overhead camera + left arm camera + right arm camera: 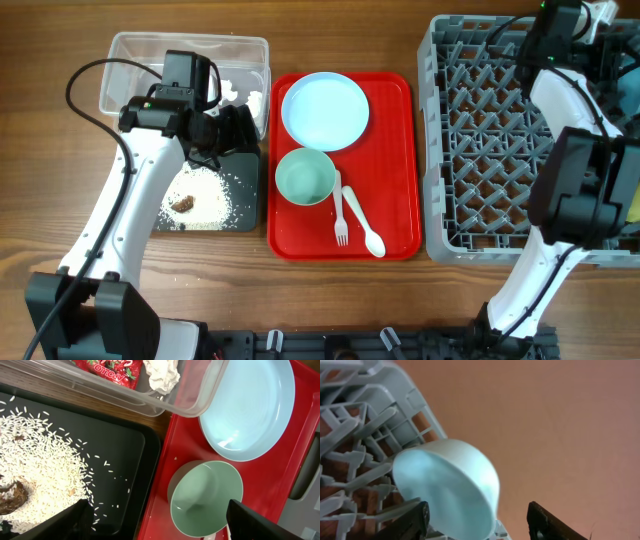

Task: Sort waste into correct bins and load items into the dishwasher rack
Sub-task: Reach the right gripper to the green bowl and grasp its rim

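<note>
My left gripper [232,128] [160,522] is open and empty, above the edge between the black tray [115,445] and the red tray. White rice [45,460] and a brown food bit [12,497] lie in the black tray. The clear tub [200,400] holds a red wrapper [107,369] and white tissue [162,375]. The pale green bowl [205,497] and light blue plate [250,405] sit on the red tray. My right gripper [560,25] [485,525] is open at the grey rack's [360,425] far corner. A light blue bowl [450,490] lies tilted in the rack between its fingers.
The red serving tray [395,150] also carries a white fork [340,215] and spoon [365,225]. The rack [480,150] fills the right side. The right arm hides much of the rack's right edge. A yellowish thing [632,208] shows behind that arm.
</note>
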Robot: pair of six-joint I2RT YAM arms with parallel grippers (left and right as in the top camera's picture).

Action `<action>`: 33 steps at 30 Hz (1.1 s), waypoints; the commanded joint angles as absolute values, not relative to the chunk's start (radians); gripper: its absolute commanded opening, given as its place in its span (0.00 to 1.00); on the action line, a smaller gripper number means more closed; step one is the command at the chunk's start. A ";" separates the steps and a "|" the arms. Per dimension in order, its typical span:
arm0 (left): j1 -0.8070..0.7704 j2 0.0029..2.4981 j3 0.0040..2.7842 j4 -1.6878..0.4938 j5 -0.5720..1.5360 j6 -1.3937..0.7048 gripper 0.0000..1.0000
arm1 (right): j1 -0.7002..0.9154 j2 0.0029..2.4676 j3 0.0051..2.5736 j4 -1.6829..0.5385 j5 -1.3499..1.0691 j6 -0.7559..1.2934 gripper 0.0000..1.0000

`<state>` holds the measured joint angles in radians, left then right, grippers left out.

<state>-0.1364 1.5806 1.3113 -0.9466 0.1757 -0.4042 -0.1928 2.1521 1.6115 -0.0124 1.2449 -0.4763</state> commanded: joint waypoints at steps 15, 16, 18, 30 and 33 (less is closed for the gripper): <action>-0.133 1.569 1.311 -0.959 0.166 -0.400 0.87 | 0.097 1.863 1.608 -0.602 0.316 -0.120 0.72; -0.133 1.569 1.311 -0.963 0.166 -0.400 0.87 | 0.121 1.846 1.608 -0.627 0.268 -0.093 0.72; -0.133 1.569 1.311 -0.974 0.160 -0.400 0.86 | 0.170 1.816 1.608 -0.677 0.153 -0.054 0.72; -0.092 1.569 1.311 -1.121 -0.118 -0.619 0.93 | 0.404 1.849 1.608 -0.966 -0.246 0.161 0.72; -0.072 1.569 1.311 -1.120 -0.117 -0.638 0.95 | 0.447 1.885 1.608 -0.992 -0.246 0.169 0.72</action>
<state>-0.1009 1.5806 1.3113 -1.1187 -0.0658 -0.5659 0.4000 1.8278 1.6089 -0.9710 -0.1814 0.1223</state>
